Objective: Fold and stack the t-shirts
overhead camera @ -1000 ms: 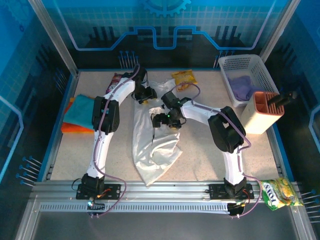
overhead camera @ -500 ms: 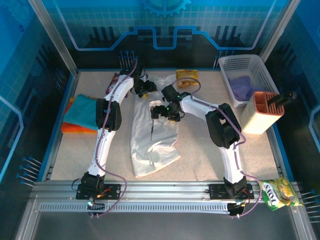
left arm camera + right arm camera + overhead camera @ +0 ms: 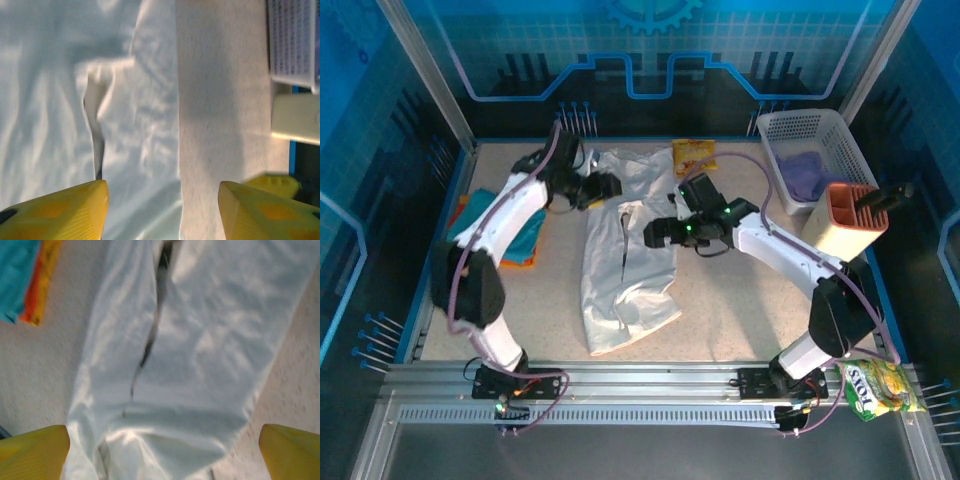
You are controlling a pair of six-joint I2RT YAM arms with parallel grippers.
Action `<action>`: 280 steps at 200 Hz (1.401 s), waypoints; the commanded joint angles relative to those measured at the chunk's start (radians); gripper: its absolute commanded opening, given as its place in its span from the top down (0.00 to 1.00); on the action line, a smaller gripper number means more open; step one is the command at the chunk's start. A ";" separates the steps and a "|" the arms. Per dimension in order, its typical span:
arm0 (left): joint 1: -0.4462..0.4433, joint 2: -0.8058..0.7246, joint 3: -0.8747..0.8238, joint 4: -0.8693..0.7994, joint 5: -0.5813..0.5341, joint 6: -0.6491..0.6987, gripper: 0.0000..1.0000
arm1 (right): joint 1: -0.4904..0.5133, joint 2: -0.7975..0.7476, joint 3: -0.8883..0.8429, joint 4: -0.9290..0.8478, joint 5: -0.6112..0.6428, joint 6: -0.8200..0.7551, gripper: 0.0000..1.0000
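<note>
the large white t-shirt (image 3: 625, 275) lies spread lengthwise down the middle of the speckled tabletop (image 3: 730, 310), wrinkled and unfolded, with a thin dark line (image 3: 623, 235) running along its upper half. the left pincer (image 3: 605, 186) sits at the shirt's far left edge, and its wrist view shows both yellow fingers (image 3: 60, 212) spread wide with nothing between them, the white cloth below one and bare tabletop below the other. the right pincer (image 3: 656, 235) is over the shirt's right edge near the middle, also released, its yellow fingertips (image 3: 32, 452) far apart at the bottom corners of its wrist view with the shirt lying loose beneath them. the folded teal t-shirt (image 3: 17, 275) rests on the orange t-shirt (image 3: 42, 282) in a stack at the left side of the tabletop, apart from the white one and partly covered by the left arm in the top view. a white basket (image 3: 800, 122) holding purple cloth (image 3: 810, 172) stands at the far right corner, with a cream holder with an orange top (image 3: 845, 228) just in front of it. a yellow snack packet (image 3: 692, 155) lies just beyond the shirt's far right corner, and a green and yellow packet (image 3: 880, 385) lies on the rail near the right arm's base.
</note>
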 commanded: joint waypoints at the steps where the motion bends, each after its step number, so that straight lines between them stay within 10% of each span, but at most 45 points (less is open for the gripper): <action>1: -0.028 -0.133 -0.254 0.083 -0.019 -0.068 0.39 | 0.018 -0.055 -0.128 -0.057 -0.017 0.014 0.09; 100: -0.298 -0.880 -0.959 -0.041 -0.106 -0.436 0.37 | 0.155 -0.111 -0.473 0.160 -0.030 0.129 0.36; 152: -0.404 -0.870 -1.046 0.027 -0.170 -0.634 0.39 | 0.185 -0.017 -0.425 0.207 -0.036 0.137 0.43; 280: -0.455 -0.588 -1.060 0.248 -0.150 -0.639 0.57 | 0.239 0.029 -0.400 0.210 -0.049 0.185 0.80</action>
